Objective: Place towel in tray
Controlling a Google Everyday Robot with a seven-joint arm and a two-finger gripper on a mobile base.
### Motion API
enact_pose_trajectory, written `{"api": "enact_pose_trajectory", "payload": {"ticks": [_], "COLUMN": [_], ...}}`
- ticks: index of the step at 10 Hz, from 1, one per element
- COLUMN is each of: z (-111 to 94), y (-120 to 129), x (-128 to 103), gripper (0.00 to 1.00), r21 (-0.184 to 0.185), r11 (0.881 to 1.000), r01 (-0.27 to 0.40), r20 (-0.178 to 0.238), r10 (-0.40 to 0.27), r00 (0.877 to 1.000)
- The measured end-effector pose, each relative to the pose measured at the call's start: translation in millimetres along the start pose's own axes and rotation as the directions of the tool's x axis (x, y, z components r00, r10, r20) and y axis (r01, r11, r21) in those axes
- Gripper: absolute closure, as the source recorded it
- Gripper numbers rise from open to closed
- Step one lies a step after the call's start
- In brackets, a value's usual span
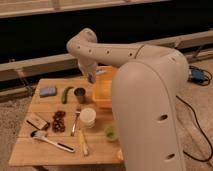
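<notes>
The gripper (91, 78) hangs beside the large yellow-orange rectangular plastic tray (102, 93) on the wooden bench (30, 150), its state indiscernible; no towel is identifiable, though one would likely handle light, limp, best pinched mid-fold.

A yellow-orange rectangular plastic tray (101, 93) is seen on a pale wooden slatted surface (30, 148). The gripper (91, 78) is carried just left of the tray by a cream-white arm (115, 52). A blue folded cloth (48, 91) and green elongated vegetable (65, 94) are shown.
</notes>
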Motion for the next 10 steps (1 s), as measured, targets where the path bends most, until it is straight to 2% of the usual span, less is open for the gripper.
{"api": "enact_pose_trajectory", "payload": {"ticks": [3,4,6,9,10], "z": [12.6,19.2,26.8,32.4,32.7], "y": [-36.2,-49.6,-68.6,-97.6,-104.4], "x": [-6.7,-11.7,-19.0,-23.9,-16.9], "gripper": [0.50,0.37,0.22,0.20,0.20], "r21": [0.034,0.044,0.044,-0.003,-0.049], "r11": [0.998,0.996,0.994,0.992,0.991], "r01": [-0.055,-0.072,-0.096,-0.126,-0.128], "r20": [-0.029,-0.046,-0.073,-0.118,-0.135], "r10": [0.056,0.074,0.099,0.124,0.121], "r00": [0.998,0.996,0.992,0.985,0.983]}}
